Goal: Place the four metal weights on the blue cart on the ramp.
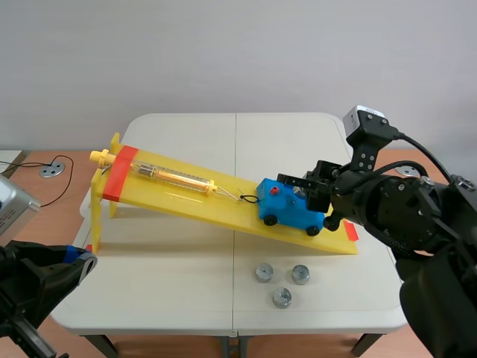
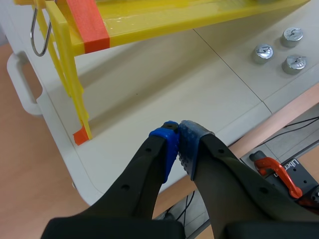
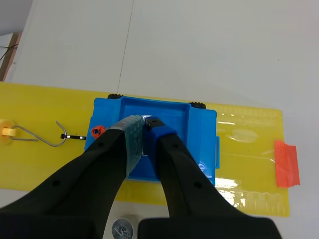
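From the scene view, the yellow ramp (image 1: 186, 195) stands across the desk (image 1: 179, 138), and the blue cart (image 1: 287, 211) sits near its low end. The right pincer (image 1: 304, 192) hangs directly above the cart, close to its tray. Three weights (image 1: 264, 273) (image 1: 300, 274) (image 1: 282, 297) lie on the desk in front of the ramp's low end, near to each other but apart. The left pincer (image 1: 78, 262) waits low at the near corner, well apart from the cart.

In the left wrist view, this pincer is fully closed. Its two blue pads (image 2: 171, 145) meet and nothing is between them. The three weights are seen far ahead of it, off to the right, away from the ramp's leg.

In the right wrist view, the fingers are drawn nearly together over the middle of the cart's tray. A small silvery piece shows between the pads (image 3: 132, 135) — I take it for the fourth weight (image 3: 145, 119), gripped there, though only a little of it can be seen. The tray around it looks empty.

So I judge that the step in hand is to set down the first of the four weights. The next move calls for lowering it a little into the tray and loosening the fingers gently — the cart has wheels and stands on a slope, so a push could make it roll. After this, three weights remain to fetch from the desk.
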Controlling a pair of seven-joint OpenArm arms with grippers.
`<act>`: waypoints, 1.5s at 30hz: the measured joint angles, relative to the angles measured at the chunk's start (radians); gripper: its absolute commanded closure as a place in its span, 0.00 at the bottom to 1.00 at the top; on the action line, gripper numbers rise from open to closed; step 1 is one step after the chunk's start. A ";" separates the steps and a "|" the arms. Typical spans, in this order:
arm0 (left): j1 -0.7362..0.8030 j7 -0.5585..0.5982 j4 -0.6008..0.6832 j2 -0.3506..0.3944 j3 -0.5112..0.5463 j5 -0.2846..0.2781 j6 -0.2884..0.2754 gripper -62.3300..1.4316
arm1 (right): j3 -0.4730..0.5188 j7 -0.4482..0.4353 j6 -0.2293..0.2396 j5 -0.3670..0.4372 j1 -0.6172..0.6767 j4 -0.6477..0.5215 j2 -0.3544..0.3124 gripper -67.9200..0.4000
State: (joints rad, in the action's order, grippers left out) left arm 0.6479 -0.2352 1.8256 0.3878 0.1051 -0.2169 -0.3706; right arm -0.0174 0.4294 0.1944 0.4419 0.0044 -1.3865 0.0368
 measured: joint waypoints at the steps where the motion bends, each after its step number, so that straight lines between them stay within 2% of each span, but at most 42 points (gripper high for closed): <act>1: 0.000 0.000 0.000 0.000 0.000 0.000 0.000 0.93 | 0.000 -0.003 0.000 -0.002 -0.007 0.013 0.000 0.99; 8: 0.000 0.000 0.000 0.000 0.000 0.000 0.000 0.93 | 0.000 -0.027 0.000 -0.014 -0.054 0.110 0.025 0.98; 13: 0.000 0.000 0.000 0.000 0.000 0.000 0.000 0.93 | 0.000 -0.053 0.000 -0.033 -0.056 0.114 0.037 0.98; 20: 0.000 0.000 0.000 0.000 0.000 0.000 0.000 0.93 | 0.000 -0.062 -0.039 -0.034 -0.056 0.114 0.038 0.98; 26: 0.000 0.000 0.000 0.000 0.000 0.000 0.000 0.93 | 0.000 -0.068 -0.065 -0.049 -0.056 0.114 0.038 0.81; 30: 0.000 0.000 0.000 0.000 0.000 0.000 0.000 0.93 | 0.000 -0.082 -0.068 -0.052 -0.056 0.114 0.038 0.64; 35: 0.000 0.000 0.000 0.000 0.000 0.000 0.000 0.93 | 0.032 -0.067 -0.066 -0.052 -0.056 0.107 0.039 0.61; 40: 0.000 0.000 0.000 0.000 0.000 0.000 0.000 0.93 | 0.111 0.000 -0.008 -0.025 -0.024 -0.014 0.025 0.59; 45: 0.000 0.000 0.000 0.000 0.000 0.000 0.000 0.93 | 0.129 0.029 0.043 -0.003 0.051 -0.204 -0.056 0.59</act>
State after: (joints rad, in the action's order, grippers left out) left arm 0.6479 -0.2352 1.8256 0.3878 0.1051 -0.2169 -0.3706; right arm 0.1120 0.4583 0.2378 0.4389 0.0555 -1.5909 -0.0193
